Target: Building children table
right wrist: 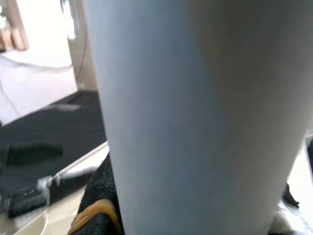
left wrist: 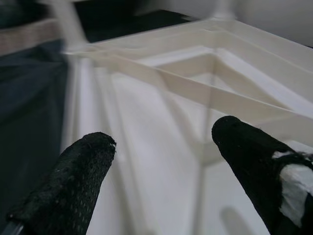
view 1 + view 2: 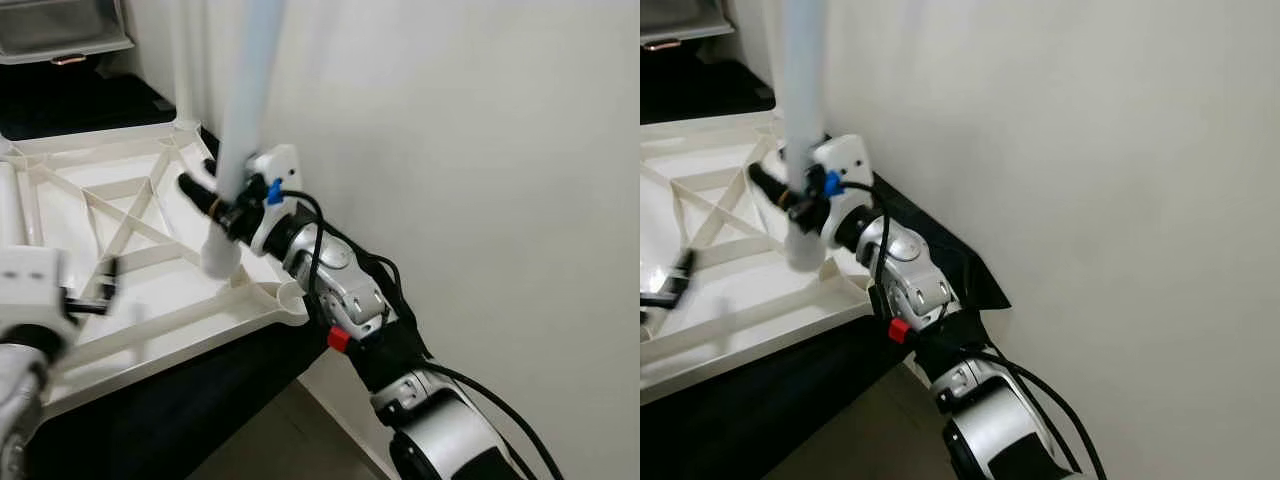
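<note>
The pale blue table leg (image 3: pixel 248 90) stands nearly upright above the near right part of the white tabletop (image 3: pixel 150 260), which lies upside down with its ribbed underside facing up, its crossed stiffening ribs plain to see. The leg's lower end (image 3: pixel 221 255) hangs just above or on the tabletop's inner surface, near the round corner socket (image 3: pixel 291 295) at the near right corner; whether it touches the surface cannot be told. The right gripper (image 3: pixel 215 195) has its black fingers pinched on the leg low down, one finger (image 3: pixel 192 187) showing on the far side of the tube, and in the right wrist view the leg (image 1: pixel 195 107) fills the frame close to the camera with a black fingertip (image 1: pixel 98 200) beside it. The right arm reaches in from the lower right along a plain white wall (image 3: pixel 480 150). The left gripper (image 3: pixel 100 290) hovers over the near left part of the tabletop, its two black fingers (image 2: pixel 78 176) spread apart with nothing between them, the white ribs (image 2: pixel 195 93) showing beyond them. The tabletop rests on a black surface (image 3: pixel 150 420), and a grey bin (image 3: pixel 60 30) sits at the far left behind it.
</note>
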You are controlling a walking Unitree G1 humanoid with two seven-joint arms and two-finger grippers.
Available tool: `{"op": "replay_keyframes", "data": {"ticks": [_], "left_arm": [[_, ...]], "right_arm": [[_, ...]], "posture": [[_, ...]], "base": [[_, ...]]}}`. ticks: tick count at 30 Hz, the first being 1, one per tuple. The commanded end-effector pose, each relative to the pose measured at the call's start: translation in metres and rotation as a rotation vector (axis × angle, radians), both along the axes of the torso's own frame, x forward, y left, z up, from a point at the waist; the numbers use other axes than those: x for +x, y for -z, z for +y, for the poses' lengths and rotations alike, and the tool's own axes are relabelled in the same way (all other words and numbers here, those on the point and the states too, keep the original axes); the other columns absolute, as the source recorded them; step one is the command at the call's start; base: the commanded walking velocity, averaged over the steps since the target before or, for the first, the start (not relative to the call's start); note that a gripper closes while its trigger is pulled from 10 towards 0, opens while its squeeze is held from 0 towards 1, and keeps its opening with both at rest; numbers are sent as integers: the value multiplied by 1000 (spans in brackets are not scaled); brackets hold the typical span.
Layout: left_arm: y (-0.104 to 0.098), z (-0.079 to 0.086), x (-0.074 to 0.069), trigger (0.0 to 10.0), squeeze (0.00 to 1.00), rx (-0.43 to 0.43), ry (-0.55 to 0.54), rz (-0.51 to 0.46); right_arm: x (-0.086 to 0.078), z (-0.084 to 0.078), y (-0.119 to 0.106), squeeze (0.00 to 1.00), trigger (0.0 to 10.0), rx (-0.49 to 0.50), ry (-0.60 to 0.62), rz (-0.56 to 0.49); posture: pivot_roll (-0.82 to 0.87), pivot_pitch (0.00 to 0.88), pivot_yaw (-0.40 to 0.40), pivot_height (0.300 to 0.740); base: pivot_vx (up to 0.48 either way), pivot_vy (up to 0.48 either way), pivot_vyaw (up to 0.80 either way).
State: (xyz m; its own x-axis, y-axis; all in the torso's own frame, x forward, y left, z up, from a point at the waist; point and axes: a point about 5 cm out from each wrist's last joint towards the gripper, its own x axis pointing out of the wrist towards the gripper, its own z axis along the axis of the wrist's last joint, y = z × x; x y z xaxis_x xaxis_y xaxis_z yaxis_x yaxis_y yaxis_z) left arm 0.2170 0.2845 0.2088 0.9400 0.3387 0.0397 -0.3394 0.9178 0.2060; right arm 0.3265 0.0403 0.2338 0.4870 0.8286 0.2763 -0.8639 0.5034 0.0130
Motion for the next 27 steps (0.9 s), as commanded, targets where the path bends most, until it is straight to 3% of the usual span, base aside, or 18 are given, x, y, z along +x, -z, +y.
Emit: {"op": "replay_keyframes", "data": {"ticks": [1, 5, 9, 12, 15, 19, 21, 23, 27], "left_arm": [[5, -2, 1, 10000, 0, 0, 3, 12], [6, -4, 2, 10000, 0, -2, 10, 9], [10, -16, 2, 10000, 0, -28, 85, -5], [10, -24, 1, 10000, 0, -36, 147, -3], [10, -27, 0, 10000, 0, -35, 171, -1], [11, -38, -6, 10000, 0, -30, 248, 12], [11, -38, -6, 10000, 0, -30, 248, 12], [10, -37, -10, 10000, 0, -26, 250, 13], [8, -36, -16, 10000, 0, -18, 248, 12]], "right_arm": [[-50, 55, 11, 0, 0, 265, -135, 206], [-45, 43, 10, 0, 0, 253, -99, 184], [-6, -6, -12, 0, 0, 236, 102, 27], [4, -24, -16, 0, 0, 184, 174, -72], [6, -25, -13, 0, 0, 160, 181, -84], [8, -28, 23, 0, 0, 31, 211, -48], [8, -28, 23, 0, 0, 31, 211, -48], [7, -26, 48, 0, 0, -29, 219, -2], [7, -26, 70, 0, 0, -115, 248, -13]], "posture": [[156, 14, -196, 740], [156, 14, -196, 740], [153, 0, -187, 740], [158, 0, -185, 740], [162, 0, -184, 740], [188, 0, -186, 740], [188, 0, -186, 740], [221, 10, -194, 740], [243, 14, -203, 740]], "base": [[0, 0, 0], [0, 0, 0], [0, 0, 0], [0, 0, 0], [0, 0, 0], [0, 0, 0], [0, 0, 0], [0, 0, 0], [0, 0, 0]]}}
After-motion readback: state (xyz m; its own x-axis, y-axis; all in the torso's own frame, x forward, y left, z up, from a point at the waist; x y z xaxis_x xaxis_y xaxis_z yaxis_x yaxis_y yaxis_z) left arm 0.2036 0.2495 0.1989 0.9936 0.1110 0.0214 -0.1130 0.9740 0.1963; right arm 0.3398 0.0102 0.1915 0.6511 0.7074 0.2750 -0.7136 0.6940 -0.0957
